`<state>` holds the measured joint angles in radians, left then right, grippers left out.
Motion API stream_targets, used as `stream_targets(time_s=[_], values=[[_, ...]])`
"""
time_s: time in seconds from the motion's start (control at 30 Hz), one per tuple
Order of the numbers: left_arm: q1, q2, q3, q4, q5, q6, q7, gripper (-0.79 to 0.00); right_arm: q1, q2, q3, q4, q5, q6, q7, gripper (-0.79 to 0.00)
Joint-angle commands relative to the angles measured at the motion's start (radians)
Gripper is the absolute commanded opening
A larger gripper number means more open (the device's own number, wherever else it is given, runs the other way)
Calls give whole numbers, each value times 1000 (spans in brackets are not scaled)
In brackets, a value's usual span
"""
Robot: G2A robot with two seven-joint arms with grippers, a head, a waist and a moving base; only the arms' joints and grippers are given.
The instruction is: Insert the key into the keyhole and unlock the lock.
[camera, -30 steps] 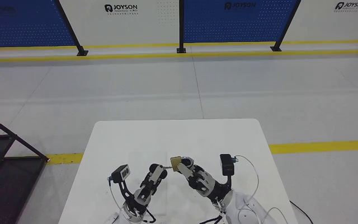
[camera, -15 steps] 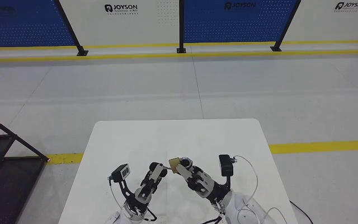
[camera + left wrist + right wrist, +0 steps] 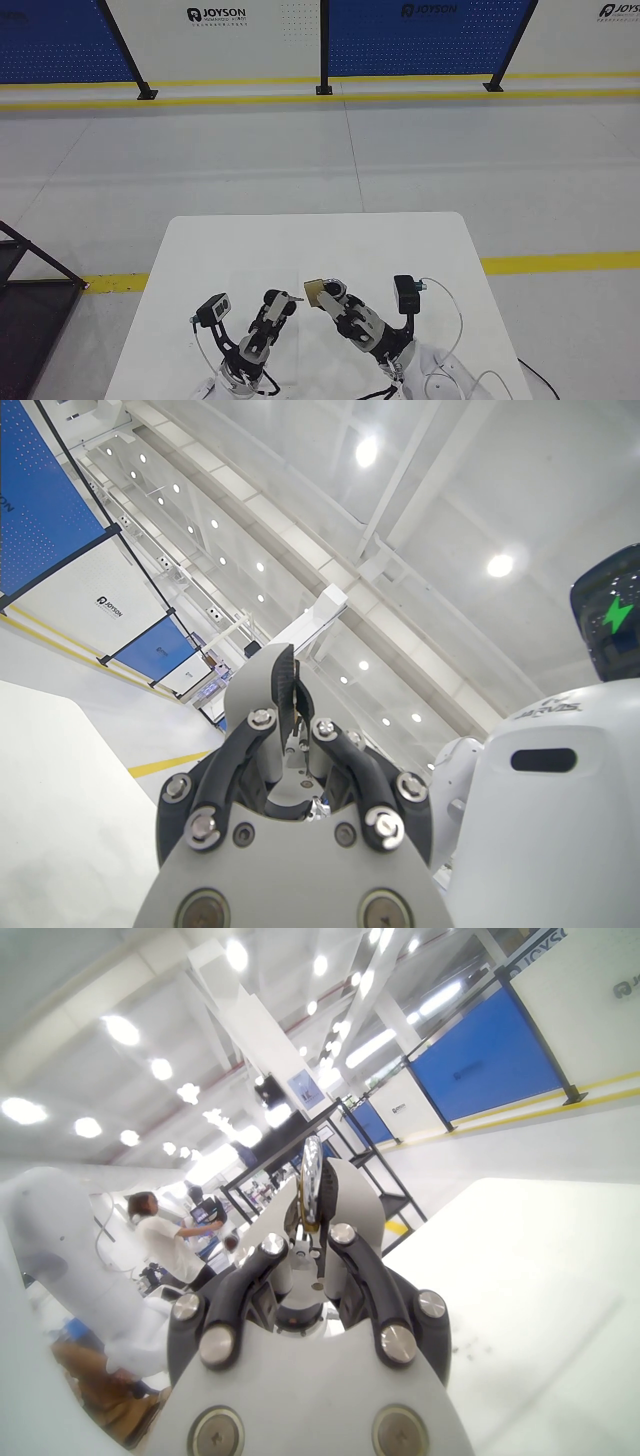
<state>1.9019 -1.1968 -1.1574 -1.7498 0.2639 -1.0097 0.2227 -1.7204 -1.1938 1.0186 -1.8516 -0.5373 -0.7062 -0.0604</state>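
**A:** Where do we find the lock?

**B:** We see the brass lock (image 3: 314, 290) over the near part of the white tabletop (image 3: 300, 235), held by the right gripper (image 3: 328, 294). In the right wrist view its jaws are clamped on the brass body, and the silver shackle (image 3: 312, 1163) stands out past the fingertips.

**A:** And the key?

**B:** The left gripper (image 3: 283, 303) has it. From above we see the key (image 3: 297, 298) as a small dark tip poking out of the jaws toward the lock. In the left wrist view the jaws are pressed almost together on something thin. Most of it is hidden between the pads, so we can say little about its shape.

**A:** Is the key in the lock?

**B:** We cannot tell. The tip sits just beside the lock's side that faces the left gripper. At this scale we cannot judge whether the two touch or a small gap lies between them.

**A:** How do the two grippers stand to each other?

**B:** We see them close together, side by side near the tabletop's near edge, with their tips angled toward one another and the lock between them.
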Motion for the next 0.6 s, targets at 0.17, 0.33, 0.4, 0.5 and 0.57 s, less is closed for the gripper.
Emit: stream_targets(time_s=[0.17, 0.33, 0.4, 0.5, 0.57], values=[[0, 0, 0, 0, -1, 0, 1, -785, 0, 0, 0, 0, 1, 0, 0, -785], [-6, -2, 7, -7, -16, 17, 3, -785, 1, -2, -5, -5, 8, 30, -6, -785], [-13, -6, 12, -8, -36, 8, 23, -785, -1, -4, -8, -9, 12, 37, -25, -785], [-21, -13, 28, -12, -51, -3, 55, -785, 0, -7, -17, -9, -4, 52, -40, -785], [-25, -17, 27, -17, -33, -3, 73, -785, 0, -10, -26, -10, -12, 62, -57, -785]])
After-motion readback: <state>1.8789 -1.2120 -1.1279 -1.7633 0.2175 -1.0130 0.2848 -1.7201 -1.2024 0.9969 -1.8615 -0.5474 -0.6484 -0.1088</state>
